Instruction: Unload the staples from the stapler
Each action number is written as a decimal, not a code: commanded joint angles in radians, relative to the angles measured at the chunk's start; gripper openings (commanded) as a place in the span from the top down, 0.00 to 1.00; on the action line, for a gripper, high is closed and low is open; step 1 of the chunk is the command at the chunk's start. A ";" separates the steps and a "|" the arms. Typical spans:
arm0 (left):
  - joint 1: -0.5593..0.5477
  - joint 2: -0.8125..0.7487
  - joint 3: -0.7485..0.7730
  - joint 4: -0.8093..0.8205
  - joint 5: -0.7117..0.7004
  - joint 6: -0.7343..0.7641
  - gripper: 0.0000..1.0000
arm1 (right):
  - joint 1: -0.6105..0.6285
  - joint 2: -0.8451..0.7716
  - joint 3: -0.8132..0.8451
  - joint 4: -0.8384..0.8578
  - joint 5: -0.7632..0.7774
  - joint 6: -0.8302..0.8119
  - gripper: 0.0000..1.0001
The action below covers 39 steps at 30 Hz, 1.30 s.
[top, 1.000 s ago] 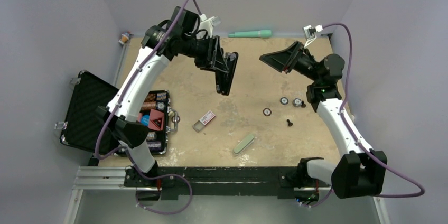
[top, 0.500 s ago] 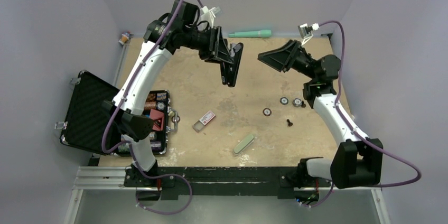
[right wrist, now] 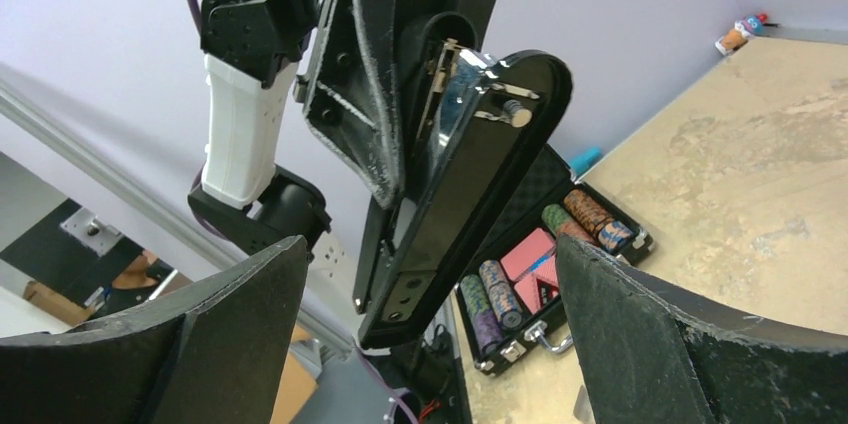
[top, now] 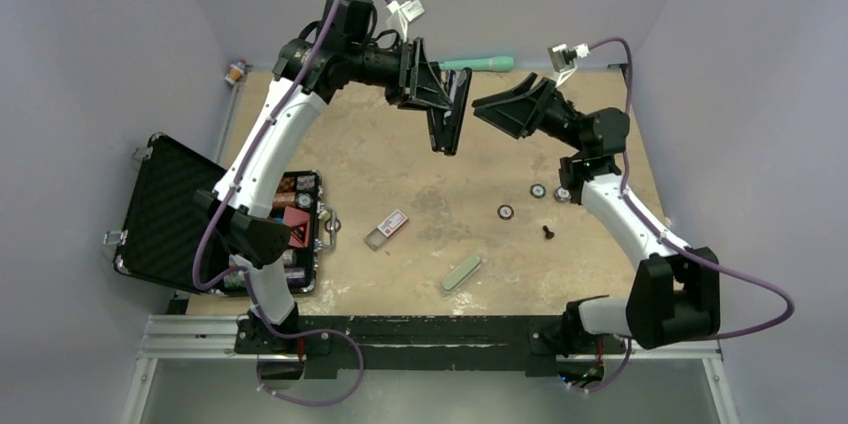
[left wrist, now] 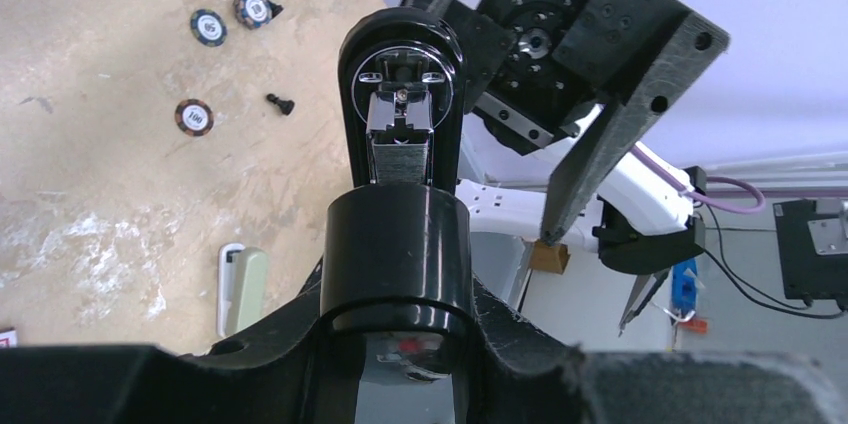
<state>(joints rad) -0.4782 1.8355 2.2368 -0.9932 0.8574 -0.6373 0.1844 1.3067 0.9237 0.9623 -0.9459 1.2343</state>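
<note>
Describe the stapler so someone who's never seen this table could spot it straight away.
Look above the far middle of the table. There the left gripper holds the stapler raised in the air. It is slim, glossy and black, unlike the pale green oblong piece lying flat near the table's front edge.

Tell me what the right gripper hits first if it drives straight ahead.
Likely the stapler, held up in the left gripper: its wrist view frames it between the open fingers of the right gripper. The distance is unclear.
</note>
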 commanded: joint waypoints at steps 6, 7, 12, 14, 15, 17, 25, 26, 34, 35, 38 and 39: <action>0.001 -0.076 -0.056 0.222 0.154 -0.099 1.00 | 0.026 0.093 0.051 0.217 0.044 0.102 0.01; 0.001 -0.079 -0.060 0.227 0.158 -0.102 1.00 | 0.028 0.111 0.059 0.258 0.039 0.131 0.01; -0.003 -0.089 -0.074 0.267 0.184 -0.127 1.00 | 0.037 0.182 0.105 0.414 0.017 0.239 0.01; -0.006 -0.087 -0.074 0.273 0.195 -0.133 1.00 | 0.038 0.203 0.121 0.462 0.015 0.273 0.01; -0.008 -0.085 -0.073 0.273 0.199 -0.134 1.00 | 0.040 0.212 0.128 0.480 0.015 0.288 0.01; -0.014 -0.085 -0.077 0.274 0.200 -0.134 1.00 | 0.040 0.233 0.139 0.522 0.012 0.324 0.01; -0.038 -0.084 -0.081 0.280 0.180 -0.130 1.00 | 0.051 0.265 0.163 0.564 0.007 0.373 0.01; -0.039 -0.084 -0.082 0.280 0.173 -0.129 1.00 | 0.054 0.266 0.164 0.561 0.008 0.373 0.01; -0.044 -0.089 -0.087 0.279 0.151 -0.120 1.00 | 0.067 0.255 0.153 0.551 0.024 0.362 0.04; -0.046 -0.090 -0.088 0.279 0.151 -0.118 1.00 | 0.068 0.252 0.149 0.545 0.030 0.360 0.05; -0.052 -0.091 -0.087 0.266 0.147 -0.104 1.00 | 0.070 0.241 0.136 0.528 0.055 0.356 0.07; -0.055 -0.091 -0.086 0.259 0.145 -0.097 1.00 | 0.070 0.236 0.131 0.522 0.066 0.356 0.07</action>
<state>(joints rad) -0.5209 1.8130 2.1448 -0.7860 0.9844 -0.7406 0.2485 1.5776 1.0489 1.4654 -0.9279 1.5970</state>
